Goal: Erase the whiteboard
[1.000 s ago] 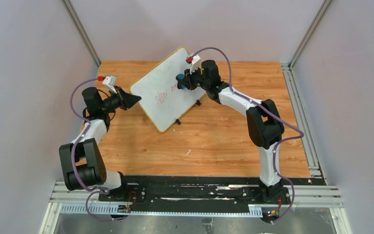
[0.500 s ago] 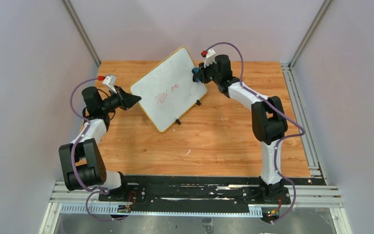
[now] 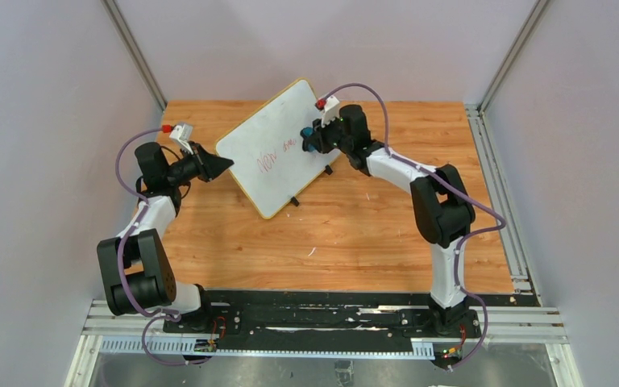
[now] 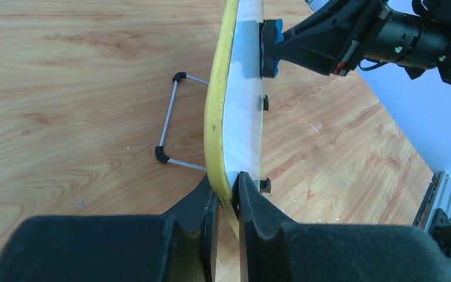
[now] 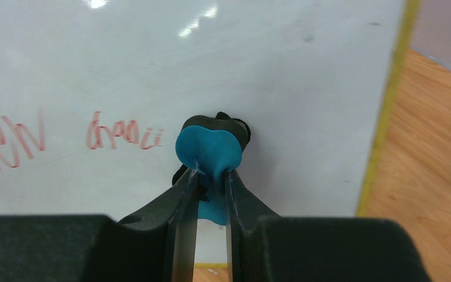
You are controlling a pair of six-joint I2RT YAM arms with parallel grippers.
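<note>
So we've got the wooden table point(image 3: 355, 234), and the whiteboard point(image 3: 278, 157) stands tilted on it toward the far side, left of middle, turned at an angle to the table edges. The left gripper point(image 4: 226, 191) is clamped on the board's yellow frame at its left edge, with one finger on the front and one on the back. The right gripper point(image 5: 211, 176) comes in from the other side, its fingers pinched tight on a blue eraser point(image 5: 208, 150). We can see the eraser's dark pad touching the white face, closer to the board's right edge than its middle. From the left wrist view we spot a thin wire stand point(image 4: 170, 120) behind the board, resting on the wood. Some red handwriting point(image 5: 123, 136) sits just left of the eraser, with more scrawl further left.
</note>
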